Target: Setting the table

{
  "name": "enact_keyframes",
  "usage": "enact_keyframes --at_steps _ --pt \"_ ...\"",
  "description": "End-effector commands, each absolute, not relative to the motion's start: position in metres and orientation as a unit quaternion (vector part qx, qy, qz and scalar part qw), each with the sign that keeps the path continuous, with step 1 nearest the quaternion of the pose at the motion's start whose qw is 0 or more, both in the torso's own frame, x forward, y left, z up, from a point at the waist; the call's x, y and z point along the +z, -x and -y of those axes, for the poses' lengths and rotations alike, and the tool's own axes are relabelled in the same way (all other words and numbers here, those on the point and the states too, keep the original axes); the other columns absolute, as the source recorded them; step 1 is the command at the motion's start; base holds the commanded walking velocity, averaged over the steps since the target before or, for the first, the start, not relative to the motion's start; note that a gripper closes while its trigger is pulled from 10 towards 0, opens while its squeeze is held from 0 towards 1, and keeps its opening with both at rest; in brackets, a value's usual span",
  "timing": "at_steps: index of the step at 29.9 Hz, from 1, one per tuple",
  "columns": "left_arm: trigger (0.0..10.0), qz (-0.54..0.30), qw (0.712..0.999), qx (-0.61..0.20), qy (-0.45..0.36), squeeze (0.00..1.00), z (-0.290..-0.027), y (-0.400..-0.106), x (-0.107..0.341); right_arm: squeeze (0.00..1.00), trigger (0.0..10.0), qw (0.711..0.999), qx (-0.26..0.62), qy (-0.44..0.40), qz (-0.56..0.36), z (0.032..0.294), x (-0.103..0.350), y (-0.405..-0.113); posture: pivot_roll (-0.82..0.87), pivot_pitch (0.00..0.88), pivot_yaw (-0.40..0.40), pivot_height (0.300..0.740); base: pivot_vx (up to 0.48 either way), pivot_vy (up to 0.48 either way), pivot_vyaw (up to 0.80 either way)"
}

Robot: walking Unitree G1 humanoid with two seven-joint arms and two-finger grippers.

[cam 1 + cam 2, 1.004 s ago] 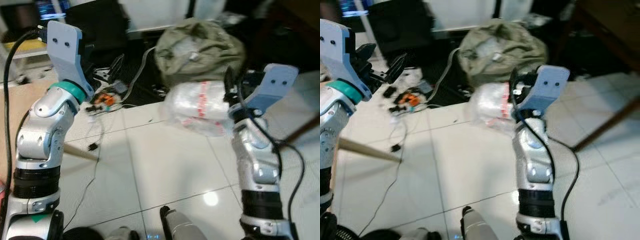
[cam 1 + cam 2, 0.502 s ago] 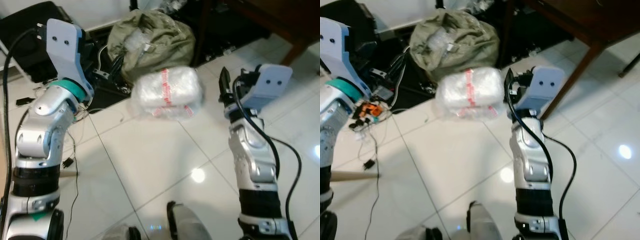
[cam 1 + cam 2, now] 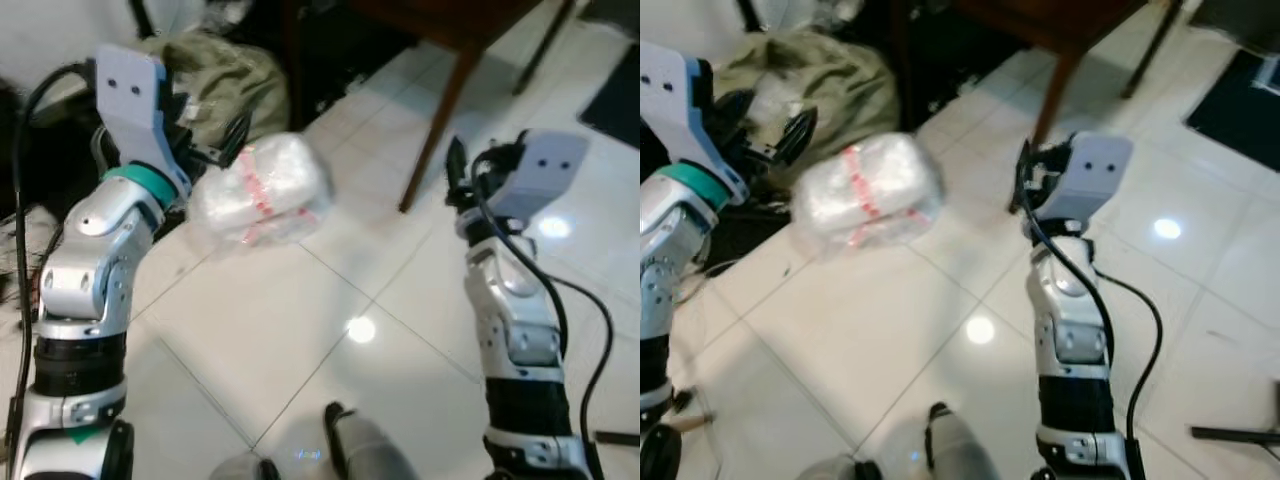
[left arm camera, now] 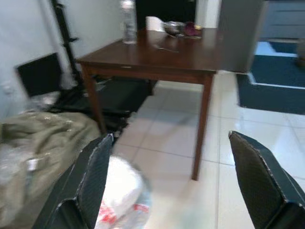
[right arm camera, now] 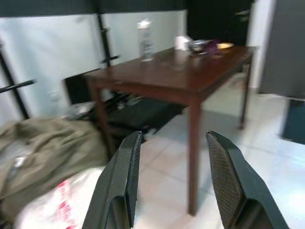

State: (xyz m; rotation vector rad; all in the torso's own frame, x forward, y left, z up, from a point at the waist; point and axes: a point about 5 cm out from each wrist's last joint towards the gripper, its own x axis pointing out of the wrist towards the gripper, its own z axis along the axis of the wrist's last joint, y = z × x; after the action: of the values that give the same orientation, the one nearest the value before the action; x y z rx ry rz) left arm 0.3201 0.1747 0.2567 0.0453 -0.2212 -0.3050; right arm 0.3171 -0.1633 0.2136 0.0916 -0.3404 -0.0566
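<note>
A brown wooden table [image 4: 167,59] stands ahead on the white tiled floor; its near leg [image 3: 440,120] is in the eye views. On its top are a clear bottle [image 4: 127,21], a white paper roll [image 4: 153,23], a metal bowl [image 4: 172,26] and a utensil [image 4: 164,47]. My left gripper [image 4: 171,181] is raised and open, holding nothing, and points toward the table. The right gripper [image 5: 174,181] is also raised, open and bare; the bottle [image 5: 145,40] and bowl [image 5: 198,45] lie beyond it.
A plastic-wrapped white bundle with red tape [image 3: 262,190] lies on the floor in front of my left arm. An olive bag [image 3: 215,75] slumps behind it by the wall. A dark rug [image 3: 615,95] lies at the far right. Open tiles stretch between me and the table.
The whole view has swung to the right: the bag, bundle and cables slid left and the table leg and rug came in. Both arms stay raised with open fingers.
</note>
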Motion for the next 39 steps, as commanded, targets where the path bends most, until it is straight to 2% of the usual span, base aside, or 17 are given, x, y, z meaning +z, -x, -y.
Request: enact_keyframes --at_steps 1,4,5,8,14,21,26,30,34,39 --pt "10.0 0.091 0.986 -0.139 -0.016 0.0 -0.179 -0.321 0.245 0.0 10.0 0.986 -0.023 -0.04 0.158 0.161 0.208 -0.317 -0.06 0.088 0.053 0.74 0.0 0.0 -0.8" --pt "10.0 0.063 0.995 -0.067 -0.041 0.0 -0.186 -0.312 0.202 0.0 10.0 0.991 0.008 -0.018 0.133 0.153 0.196 -0.324 -0.07 0.085 0.005 0.74 0.0 0.0 -0.8" --pt "10.0 0.063 0.995 -0.067 -0.041 0.0 -0.186 -0.312 0.202 0.0 10.0 0.991 0.008 -0.018 0.133 0.153 0.196 -0.324 -0.07 0.085 0.005 0.74 0.0 0.0 -0.8" --pt "10.0 0.036 0.996 -0.002 -0.082 0.0 -0.196 -0.3 0.168 0.0 10.0 0.994 0.048 -0.01 0.098 0.142 0.176 -0.328 -0.06 0.081 -0.021 0.74 0.0 0.0 -0.8" --pt "10.0 0.002 0.993 0.048 -0.108 0.0 -0.214 -0.283 0.14 0.0 10.0 0.993 0.103 -0.019 0.052 0.122 0.147 -0.327 -0.04 0.077 -0.038 0.74 0.0 0.0 -0.8" --pt "10.0 0.01 0.99 0.037 -0.137 0.0 -0.208 -0.272 0.134 0.0 10.0 0.974 0.192 -0.116 -0.041 0.098 0.107 -0.311 -0.03 0.072 -0.039 0.74 0.0 0.0 -0.8" --pt "10.0 0.015 0.991 0.029 -0.128 0.0 -0.203 -0.274 0.135 0.0 10.0 0.971 0.209 -0.104 -0.047 0.095 0.102 -0.305 -0.04 0.071 -0.031 0.74 0.0 0.0 -0.8" --pt "10.0 0.02 0.994 0.025 -0.103 0.0 -0.198 -0.275 0.132 0.0 10.0 0.968 0.238 -0.058 -0.046 0.093 0.094 -0.297 -0.07 0.074 -0.03 0.74 0.0 0.0 -0.8" --pt "10.0 0.02 0.997 0.024 -0.066 0.0 -0.197 -0.275 0.132 0.0 10.0 0.973 0.226 -0.031 -0.049 0.101 0.088 -0.293 -0.08 0.072 -0.034 0.74 0.0 0.0 -0.8" --pt "10.0 0.015 0.997 0.021 -0.077 0.0 -0.199 -0.274 0.129 0.0 10.0 0.976 0.209 -0.026 -0.052 0.11 0.085 -0.294 -0.08 0.07 -0.034 0.74 0.0 0.0 -0.8"
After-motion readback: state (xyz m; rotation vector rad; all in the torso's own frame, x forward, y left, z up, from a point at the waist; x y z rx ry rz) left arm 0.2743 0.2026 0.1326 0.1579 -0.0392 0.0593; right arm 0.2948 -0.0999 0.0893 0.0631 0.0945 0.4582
